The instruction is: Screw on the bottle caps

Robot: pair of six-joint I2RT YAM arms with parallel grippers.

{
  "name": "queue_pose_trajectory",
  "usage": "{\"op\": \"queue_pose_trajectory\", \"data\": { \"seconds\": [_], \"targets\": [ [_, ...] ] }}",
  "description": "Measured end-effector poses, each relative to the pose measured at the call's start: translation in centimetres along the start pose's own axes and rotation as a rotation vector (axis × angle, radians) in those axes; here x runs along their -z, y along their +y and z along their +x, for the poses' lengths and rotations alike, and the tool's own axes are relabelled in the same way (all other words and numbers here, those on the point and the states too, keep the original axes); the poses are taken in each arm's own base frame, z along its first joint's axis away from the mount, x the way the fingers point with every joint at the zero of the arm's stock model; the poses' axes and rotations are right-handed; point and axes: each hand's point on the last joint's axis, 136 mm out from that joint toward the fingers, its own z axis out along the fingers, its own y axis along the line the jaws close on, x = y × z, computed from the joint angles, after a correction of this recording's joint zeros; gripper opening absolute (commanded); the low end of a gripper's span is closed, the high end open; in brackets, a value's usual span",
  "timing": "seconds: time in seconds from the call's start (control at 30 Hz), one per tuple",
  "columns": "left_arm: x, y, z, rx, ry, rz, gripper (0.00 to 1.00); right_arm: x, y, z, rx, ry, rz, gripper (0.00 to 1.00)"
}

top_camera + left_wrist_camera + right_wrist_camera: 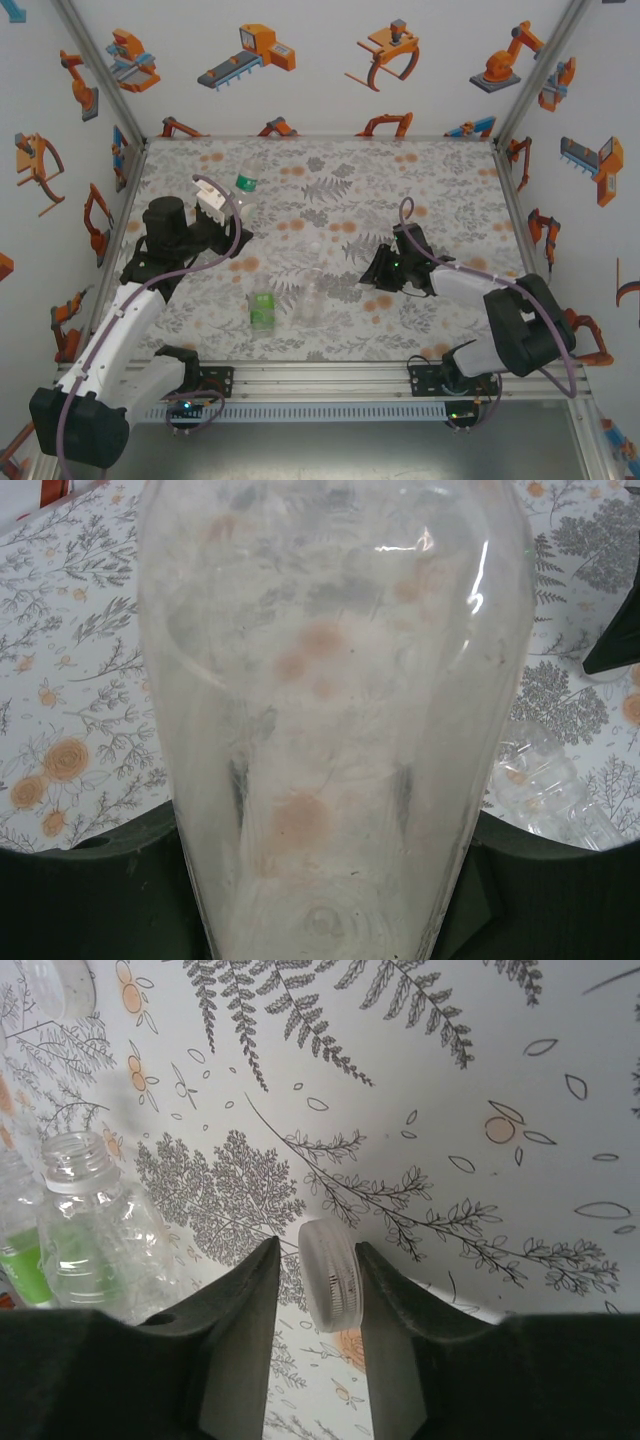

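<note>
Three bottles (pixel 262 309) and, so far as the blur allows, two caps (pixel 330 1275).

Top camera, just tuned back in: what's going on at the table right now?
The left pincer is shut on the tall clear plastic bottle with a green neck band. The right pincer is low over the fern-printed mat. A small white round plastic cap stands on edge between its jaws, with a gap on one side, so it doesn't look clamped. The small clear bottle stands uncapped beside the short green-tinted bottle.
</note>
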Motion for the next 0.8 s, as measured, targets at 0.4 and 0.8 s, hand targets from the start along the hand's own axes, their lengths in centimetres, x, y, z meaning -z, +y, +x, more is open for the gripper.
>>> {"op": "queue_pose_trajectory", "data": {
  "seconds": [0.4, 0.8],
  "targets": [
    [0.1, 0.0, -0.1, -0.002, -0.003, -0.001, 0.04, 0.8, -0.7, -0.3, 0.038, 0.020, 0.092, 0.52],
    [0.1, 0.0, -0.1, -0.002, -0.003, -0.001, 0.04, 2.4, -2.1, 0.3, 0.062, 0.038, 0.181, 0.54]
  ]
}}
